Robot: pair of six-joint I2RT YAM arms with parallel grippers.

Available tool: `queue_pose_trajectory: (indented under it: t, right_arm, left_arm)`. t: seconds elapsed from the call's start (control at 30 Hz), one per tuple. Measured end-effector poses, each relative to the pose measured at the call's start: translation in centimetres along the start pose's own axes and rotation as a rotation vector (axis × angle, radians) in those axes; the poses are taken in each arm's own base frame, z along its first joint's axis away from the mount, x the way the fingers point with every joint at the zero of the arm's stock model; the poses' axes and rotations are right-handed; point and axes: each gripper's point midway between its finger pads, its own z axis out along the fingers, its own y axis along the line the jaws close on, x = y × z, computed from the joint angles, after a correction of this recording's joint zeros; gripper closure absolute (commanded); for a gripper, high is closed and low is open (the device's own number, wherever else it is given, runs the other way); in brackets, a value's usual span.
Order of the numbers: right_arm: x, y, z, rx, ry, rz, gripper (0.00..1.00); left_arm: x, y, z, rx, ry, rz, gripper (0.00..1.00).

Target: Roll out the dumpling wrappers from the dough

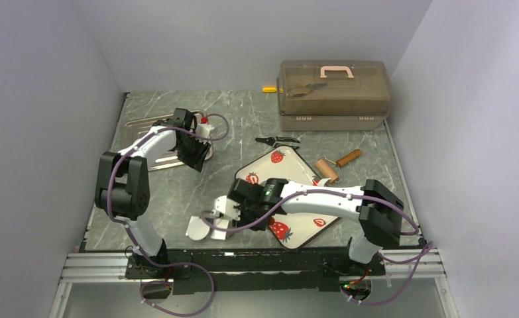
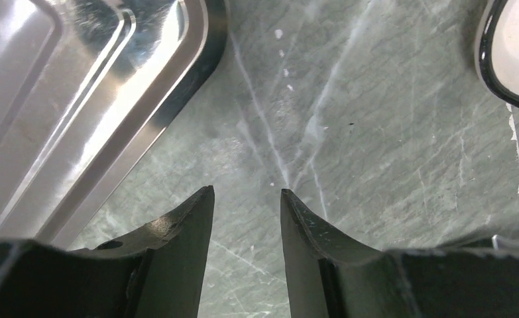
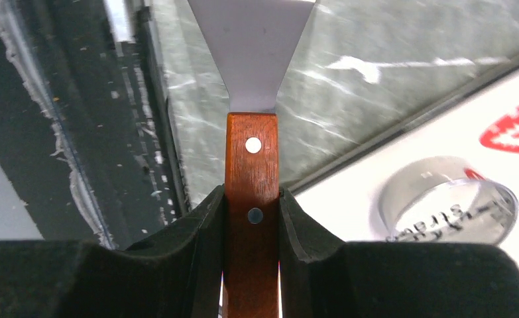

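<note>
Right fingers (image 3: 200, 228) clamped on a scraper (image 3: 251, 159) by its handle, over the counter's (image 2: 376, 132) near edge. Left fingers (image 2: 177, 232) apart, empty. No dough visible. Probably a lifting step, needing the blade slid flat.

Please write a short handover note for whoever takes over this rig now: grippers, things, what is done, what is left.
Left gripper: open, empty, over bare table beside the metal tray.
Right gripper: shut on the scraper by its wooden handle.
Roller lies untouched behind the strawberry tray; the clear ring sits on that tray.
Done: nothing that shows; no dough or wrappers clearly in view.
Left: find the dough, roll it out.
</note>
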Motion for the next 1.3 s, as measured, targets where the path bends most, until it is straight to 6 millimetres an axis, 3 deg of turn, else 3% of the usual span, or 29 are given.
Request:
queue_pose_trajectory:
  t: [0.17, 0.4, 0.5, 0.67, 0.77, 0.83, 0.87, 0.97, 1.1, 1.3]
  right_arm:
    - [0.1, -3.0, -1.7, 0.076, -0.08, 0.105, 1.0]
    - [-0.9, -6.7, -3.5, 0.152, -0.152, 0.185, 1.0]
    - [-2.5, -11.1, -5.4, 0.256, -0.192, 0.233, 1.0]
    - [-6.8, -19.2, -6.4, 0.468, -0.221, 0.251, 1.0]
    - [-8.9, -22.7, -5.0, 0.547, -0.21, 0.231, 1.0]
    - [-9.9, -24.8, -4.1, 0.599, -0.183, 0.208, 1.0]
    - [-10.8, -26.8, -3.5, 0.662, -0.161, 0.183, 1.0]
    - [-12.0, -29.5, -2.1, 0.764, -0.115, 0.121, 1.0]
    - [-11.8, -31.3, -0.7, 0.875, -0.016, -0.021, 1.0]
    - [-13.8, -29.7, 0.7, 1.024, 0.099, -0.355, 1.0]
  left_arm:
    - [-0.8, 1.4, -1.9, -0.016, -0.052, -0.016, 0.5]
    - [-5.3, 4.6, -7.6, -0.067, -0.236, -0.032, 0.47]
    - [-5.6, 8.1, -10.1, -0.125, -0.307, -0.106, 0.46]
    - [-3.0, 14.1, -12.7, -0.228, -0.351, -0.274, 0.45]
    - [-2.2, 15.2, -13.1, -0.246, -0.353, -0.309, 0.45]
    - [-2.1, 15.1, -13.2, -0.247, -0.355, -0.308, 0.44]
    - [-1.9, 15.0, -13.1, -0.247, -0.355, -0.31, 0.44]
    - [-1.4, 14.6, -12.9, -0.241, -0.349, -0.316, 0.43]
    - [-0.5, 15.0, -12.7, -0.246, -0.344, -0.334, 0.43]
    - [0.5, 15.7, -12.7, -0.249, -0.342, -0.366, 0.43]
